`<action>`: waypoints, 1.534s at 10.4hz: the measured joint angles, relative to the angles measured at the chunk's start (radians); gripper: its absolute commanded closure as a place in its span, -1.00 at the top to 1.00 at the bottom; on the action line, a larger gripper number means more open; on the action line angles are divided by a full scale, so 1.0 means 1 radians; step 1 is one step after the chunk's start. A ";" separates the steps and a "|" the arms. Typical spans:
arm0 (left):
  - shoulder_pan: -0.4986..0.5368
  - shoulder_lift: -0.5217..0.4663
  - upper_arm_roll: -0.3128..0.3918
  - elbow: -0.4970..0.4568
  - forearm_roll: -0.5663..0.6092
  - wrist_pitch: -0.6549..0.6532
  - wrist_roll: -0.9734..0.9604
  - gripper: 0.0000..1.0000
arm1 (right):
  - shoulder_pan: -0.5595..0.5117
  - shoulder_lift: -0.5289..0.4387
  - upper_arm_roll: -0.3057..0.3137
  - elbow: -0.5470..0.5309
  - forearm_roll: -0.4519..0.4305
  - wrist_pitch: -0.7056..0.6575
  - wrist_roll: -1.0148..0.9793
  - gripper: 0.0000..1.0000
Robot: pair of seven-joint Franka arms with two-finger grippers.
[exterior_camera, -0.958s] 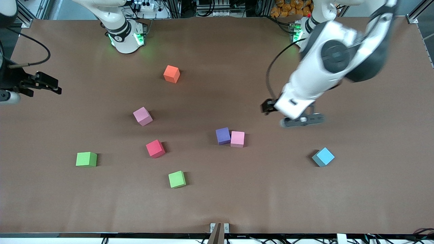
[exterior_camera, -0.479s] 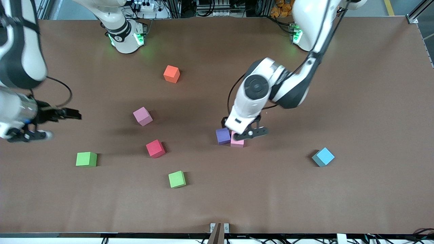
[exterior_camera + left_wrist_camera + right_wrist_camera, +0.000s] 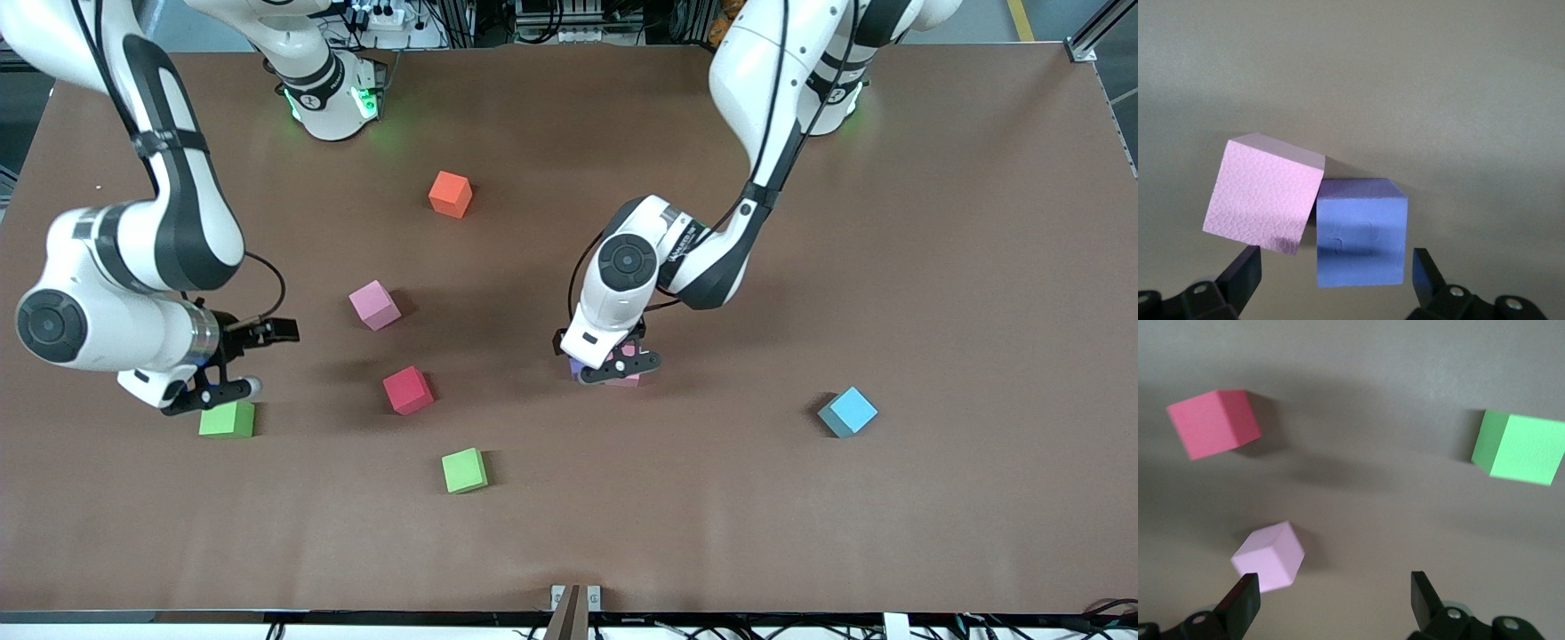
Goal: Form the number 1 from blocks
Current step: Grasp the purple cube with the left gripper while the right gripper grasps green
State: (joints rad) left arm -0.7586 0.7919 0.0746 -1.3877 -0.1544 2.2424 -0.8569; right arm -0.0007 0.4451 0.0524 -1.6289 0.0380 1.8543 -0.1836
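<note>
A purple block [image 3: 1361,233] and a pink block [image 3: 1265,193] touch at one corner; my left gripper [image 3: 1335,277] hangs open low over this pair, the purple block lying between its fingers [image 3: 1245,273]. From the front, the left gripper [image 3: 613,366] hides most of both. My right gripper [image 3: 213,393] is open above the table, right beside a green block [image 3: 226,420]. Its wrist view shows a second pink block [image 3: 1269,557] and the same green block [image 3: 1518,447]. That pink block [image 3: 373,304], that green block [image 3: 464,470] and the sky blue block [image 3: 847,412] lie apart.
A red cube [image 3: 407,389] sits between the loose pink block and the green block nearest the front camera. An orange cube [image 3: 450,194] lies closer to the arm bases. The brown table [image 3: 978,267] spreads wide toward the left arm's end.
The left arm swung in from its end of the table and came down over the purple and pink pair. The right arm moved in from the table's edge to the green block.
</note>
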 measured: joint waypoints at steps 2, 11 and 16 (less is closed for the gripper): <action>-0.003 0.002 0.002 0.001 0.000 0.000 -0.004 1.00 | -0.081 0.073 -0.009 0.019 -0.002 0.081 -0.032 1.00; -0.007 0.022 -0.006 0.003 0.000 -0.002 -0.006 1.00 | -0.214 0.369 -0.014 0.221 -0.044 0.267 -0.134 1.00; -0.011 0.040 -0.007 0.004 0.000 -0.002 -0.006 1.00 | -0.214 0.380 -0.013 0.222 -0.038 0.267 -0.134 -0.91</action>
State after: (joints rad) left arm -0.7694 0.8316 0.0678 -1.3835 -0.1546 2.2404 -0.8628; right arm -0.2146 0.8252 0.0395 -1.4072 -0.0001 2.1217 -0.3173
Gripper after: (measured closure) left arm 0.000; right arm 0.079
